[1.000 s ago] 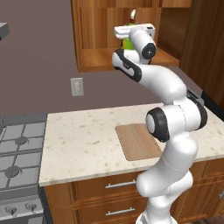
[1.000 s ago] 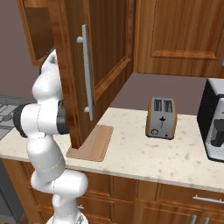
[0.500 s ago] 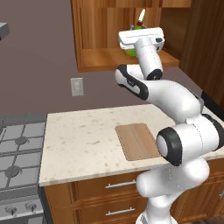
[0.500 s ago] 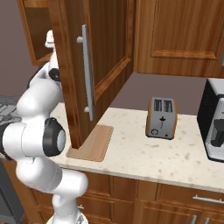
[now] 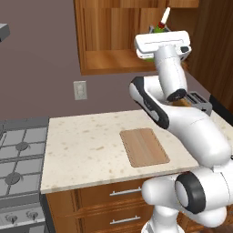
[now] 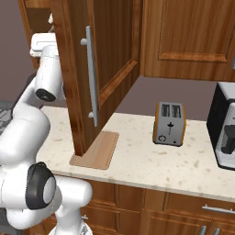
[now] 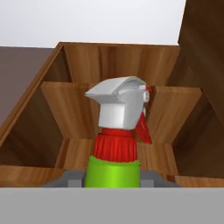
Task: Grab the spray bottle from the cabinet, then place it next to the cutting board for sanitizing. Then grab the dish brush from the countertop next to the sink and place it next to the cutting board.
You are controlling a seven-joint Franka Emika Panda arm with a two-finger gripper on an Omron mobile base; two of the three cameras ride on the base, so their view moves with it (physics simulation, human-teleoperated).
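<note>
Spray bottle (image 7: 114, 173) sits between my gripper's (image 5: 160, 32) jaws, which look pinched on its green body just in front of the open cabinet (image 5: 107, 59), white nozzle upright in the hand view. I judge I'm in the first step, bottle grasped and about to be carried out. Next I need to draw it clear of the shelf and the cabinet door (image 6: 98, 75), then bring it down beside the cutting board (image 5: 144, 146) on the countertop (image 5: 82, 150).
</note>
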